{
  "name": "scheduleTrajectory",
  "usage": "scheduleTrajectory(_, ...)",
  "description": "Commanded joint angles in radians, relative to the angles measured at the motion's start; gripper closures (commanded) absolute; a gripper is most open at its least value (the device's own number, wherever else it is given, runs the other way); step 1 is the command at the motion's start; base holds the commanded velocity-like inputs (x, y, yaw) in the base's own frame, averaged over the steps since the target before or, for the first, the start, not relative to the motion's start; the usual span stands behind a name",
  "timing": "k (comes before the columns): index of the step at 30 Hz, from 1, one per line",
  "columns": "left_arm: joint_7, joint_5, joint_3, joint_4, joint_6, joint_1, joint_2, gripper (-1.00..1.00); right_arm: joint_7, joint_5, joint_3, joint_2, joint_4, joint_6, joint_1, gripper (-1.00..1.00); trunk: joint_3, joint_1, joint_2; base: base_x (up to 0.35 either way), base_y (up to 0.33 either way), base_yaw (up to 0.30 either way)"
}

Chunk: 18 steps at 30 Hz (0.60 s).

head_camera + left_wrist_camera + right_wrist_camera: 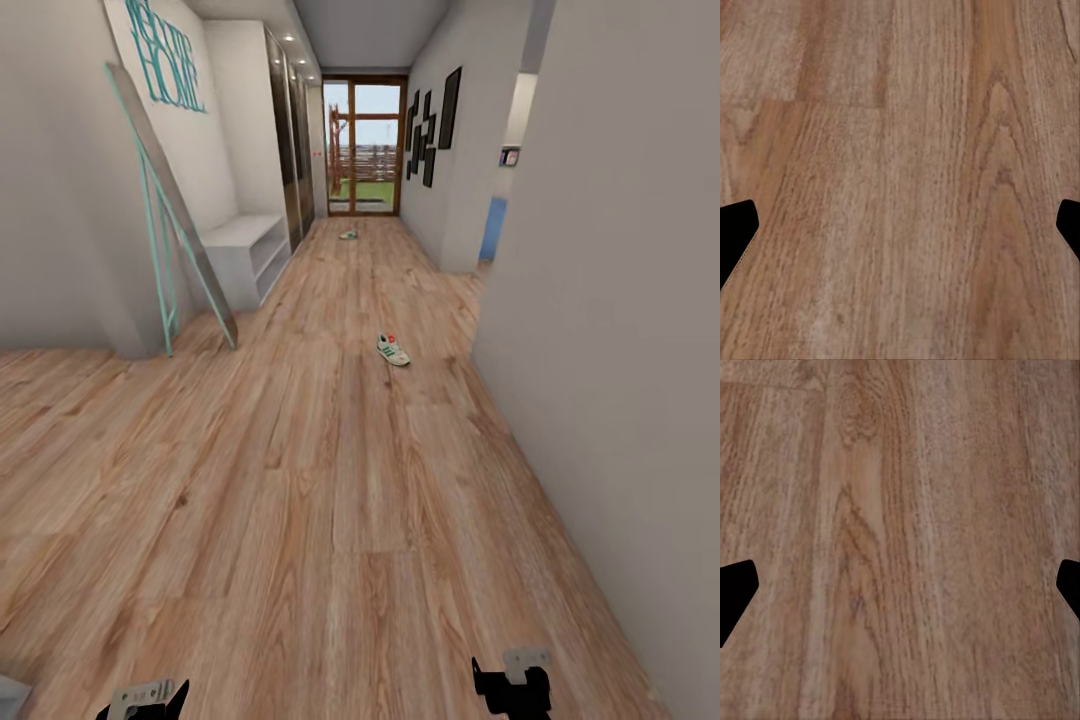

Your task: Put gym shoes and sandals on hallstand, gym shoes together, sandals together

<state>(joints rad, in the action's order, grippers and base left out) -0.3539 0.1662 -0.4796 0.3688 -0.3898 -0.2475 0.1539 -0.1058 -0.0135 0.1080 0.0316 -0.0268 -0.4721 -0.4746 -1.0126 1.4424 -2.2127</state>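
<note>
Two shoes (393, 349) (348, 234) lying apart on floor (300, 500), one midway, one far near door (364, 145); rack (245, 250) at left wall, bare. Both grippers (150, 703) (512, 690) kept low, fingers (736, 232) (736, 592) spread wide, holding nothing, probably for driving closer. No sandals to tell.

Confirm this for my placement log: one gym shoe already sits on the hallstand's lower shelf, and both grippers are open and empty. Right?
Not quite. In the head view the nearer gym shoe lies on the corridor floor, well away from the hallstand. The rest holds: the left gripper and the right gripper are open and empty.
</note>
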Motion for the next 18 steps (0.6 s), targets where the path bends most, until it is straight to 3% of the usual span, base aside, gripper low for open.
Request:
scheduleTrajectory(1,-0.005,0.010,-0.009,-0.001,-0.004,-0.001,-0.001,-1.00,-0.006,-0.001,0.008,0.000,0.001,-0.002,0.000,-1.00,0.001,0.000,0.000,0.329,0.005,-0.005)
scheduleTrajectory(18,-0.002,0.010,-0.009,-0.001,-0.004,-0.001,-0.001,-1.00,-0.006,-0.003,0.007,-0.001,0.000,-0.002,0.001,-1.00,0.016,0.000,0.000,0.330,0.001,-0.001)
